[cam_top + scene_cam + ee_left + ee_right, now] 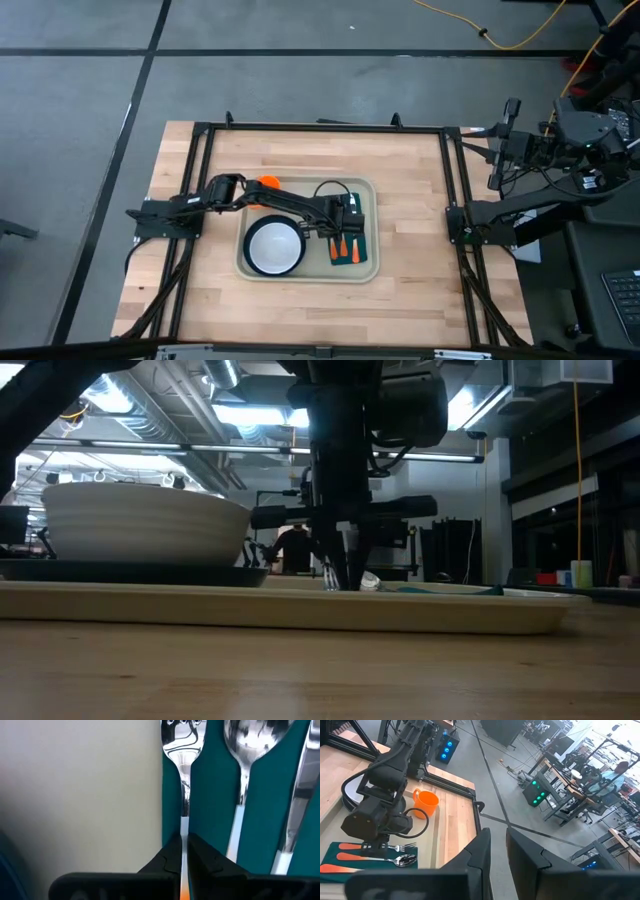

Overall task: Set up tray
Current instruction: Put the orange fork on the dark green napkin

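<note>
Tray [305,270] rests on wooden table [420,200]; left tool [183,851] pinches fork [183,750].

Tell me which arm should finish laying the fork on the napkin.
Left. The left gripper is already over the tray, shut on the fork at the left edge of the napkin. The right gripper is parked off the table's right side, open and far from the cutlery.

Backlit, dim foreground; glaring ceiling lights

Beige tray [368,268], teal napkin [357,258], orange mug [426,802]
</note>
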Robot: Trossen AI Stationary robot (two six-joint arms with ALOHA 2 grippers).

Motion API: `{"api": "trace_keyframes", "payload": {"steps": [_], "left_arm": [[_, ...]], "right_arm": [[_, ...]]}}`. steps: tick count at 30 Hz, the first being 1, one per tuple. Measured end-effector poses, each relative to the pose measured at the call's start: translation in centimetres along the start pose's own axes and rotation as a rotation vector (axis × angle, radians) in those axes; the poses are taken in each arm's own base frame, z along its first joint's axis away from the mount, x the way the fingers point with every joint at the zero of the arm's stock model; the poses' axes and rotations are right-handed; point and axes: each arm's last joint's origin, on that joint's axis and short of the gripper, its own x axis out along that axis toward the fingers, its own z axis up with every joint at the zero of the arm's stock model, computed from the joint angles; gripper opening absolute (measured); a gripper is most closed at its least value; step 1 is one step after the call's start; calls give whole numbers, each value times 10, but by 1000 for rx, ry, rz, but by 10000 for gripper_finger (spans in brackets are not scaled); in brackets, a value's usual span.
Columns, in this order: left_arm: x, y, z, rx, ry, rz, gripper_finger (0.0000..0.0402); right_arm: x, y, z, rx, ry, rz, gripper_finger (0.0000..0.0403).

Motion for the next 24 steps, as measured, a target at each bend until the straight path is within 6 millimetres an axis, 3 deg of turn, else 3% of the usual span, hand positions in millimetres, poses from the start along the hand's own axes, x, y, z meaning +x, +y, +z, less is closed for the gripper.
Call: {"api": "trace_keyframes", "payload": {"steps": [24], "left_arm": [[0, -4, 0, 23, 22, -32, 3]], "right_arm": [[0, 1, -1, -6, 12, 6, 67]]}}
